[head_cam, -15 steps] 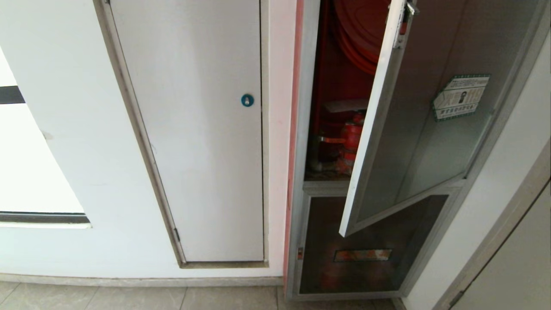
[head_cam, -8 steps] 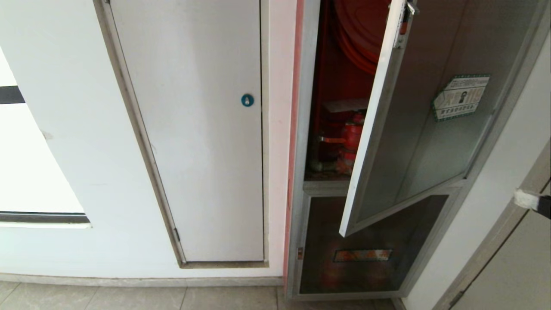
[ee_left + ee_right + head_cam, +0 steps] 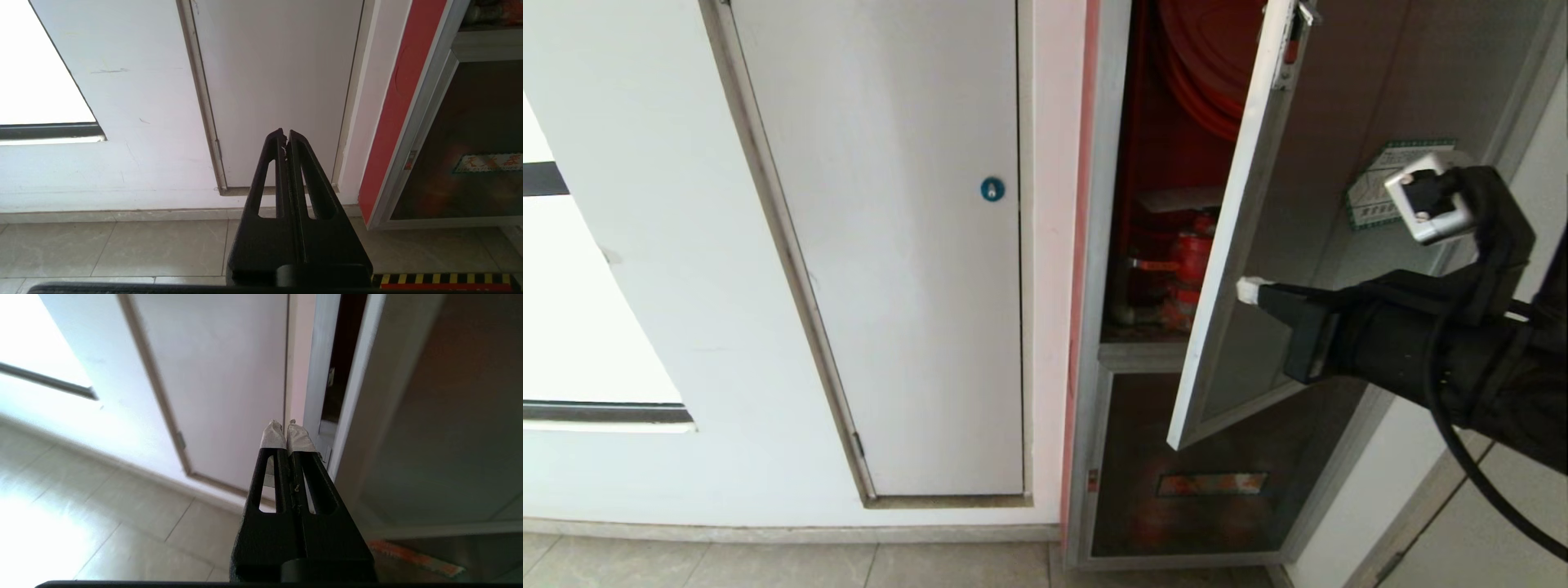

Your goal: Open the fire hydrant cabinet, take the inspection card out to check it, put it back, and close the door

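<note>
The right gripper (image 3: 1246, 290) reaches in front of the half-open door (image 3: 1282, 269) of the cabinet (image 3: 1094, 245), fingers pressed together, empty. The left gripper (image 3: 285, 136) hangs low, fingers also together.

The fire hydrant cabinet (image 3: 1104, 245) is a tall silver-framed box, red inside, showing a red hose reel (image 3: 1205, 57) up top and a red valve (image 3: 1191, 261) lower down. Its door (image 3: 1290, 269), a dark smoked-glass panel in a silver frame, stands partly open, swung outward.
</note>
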Available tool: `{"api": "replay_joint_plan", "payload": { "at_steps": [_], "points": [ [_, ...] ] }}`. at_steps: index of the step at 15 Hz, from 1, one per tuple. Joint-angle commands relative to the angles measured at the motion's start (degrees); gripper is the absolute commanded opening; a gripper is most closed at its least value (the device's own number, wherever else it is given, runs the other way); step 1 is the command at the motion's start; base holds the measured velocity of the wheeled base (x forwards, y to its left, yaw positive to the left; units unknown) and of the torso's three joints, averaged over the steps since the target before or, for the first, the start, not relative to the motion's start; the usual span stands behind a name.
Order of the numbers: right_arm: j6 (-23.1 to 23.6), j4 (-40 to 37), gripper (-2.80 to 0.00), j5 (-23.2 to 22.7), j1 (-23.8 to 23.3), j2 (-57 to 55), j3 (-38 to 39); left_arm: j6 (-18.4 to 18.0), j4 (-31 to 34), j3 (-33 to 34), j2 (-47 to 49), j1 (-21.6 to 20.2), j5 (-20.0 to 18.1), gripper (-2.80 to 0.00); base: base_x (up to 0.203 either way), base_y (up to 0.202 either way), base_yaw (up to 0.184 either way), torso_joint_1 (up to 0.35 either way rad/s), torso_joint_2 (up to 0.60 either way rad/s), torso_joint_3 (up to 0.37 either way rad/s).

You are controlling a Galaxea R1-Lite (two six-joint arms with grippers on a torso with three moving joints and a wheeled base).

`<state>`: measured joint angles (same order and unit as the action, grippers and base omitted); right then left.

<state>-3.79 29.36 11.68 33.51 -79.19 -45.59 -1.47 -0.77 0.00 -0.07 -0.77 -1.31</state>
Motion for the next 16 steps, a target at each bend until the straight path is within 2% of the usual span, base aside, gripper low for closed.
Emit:
{"api": "replay_joint_plan", "payload": {
  "at_steps": [1,5,7,9,11,16],
  "points": [
    [0.0,4.3,-2.8,10.1,4.3,-8.9,-1.9,0.0,0.0,0.4,0.1,0.0,0.0,-2.8,0.0,0.0,0.0,0.0,0.0,0.0],
    [1.0,17.3,-2.8,31.1,8.7,-20.1,-8.0,0.0,0.0,0.4,0.1,0.0,0.0,-2.8,0.0,0.0,0.0,0.0,0.0,0.0],
    [3.7,25.4,-2.8,37.1,9.4,-24.4,-10.1,0.0,0.0,0.4,0.1,0.0,0.0,-2.8,0.0,0.0,0.0,0.0,0.0,0.0],
    [9.1,35.9,-2.8,39.6,9.4,-27.9,-11.1,0.0,0.0,0.4,0.1,0.0,0.0,-2.8,0.0,0.0,0.0,0.0,0.0,0.0],
    [14.2,45.6,-2.8,40.1,9.1,-31.4,-13.6,0.0,0.0,0.4,0.1,0.0,0.0,-2.8,0.0,0.0,0.0,0.0,0.0,0.0],
    [18.8,55.8,-2.8,39.9,6.6,-36.7,-21.5,0.0,0.0,0.4,0.1,0.0,0.0,-2.8,0.0,0.0,0.0,0.0,0.0,0.0]
  ]
}}
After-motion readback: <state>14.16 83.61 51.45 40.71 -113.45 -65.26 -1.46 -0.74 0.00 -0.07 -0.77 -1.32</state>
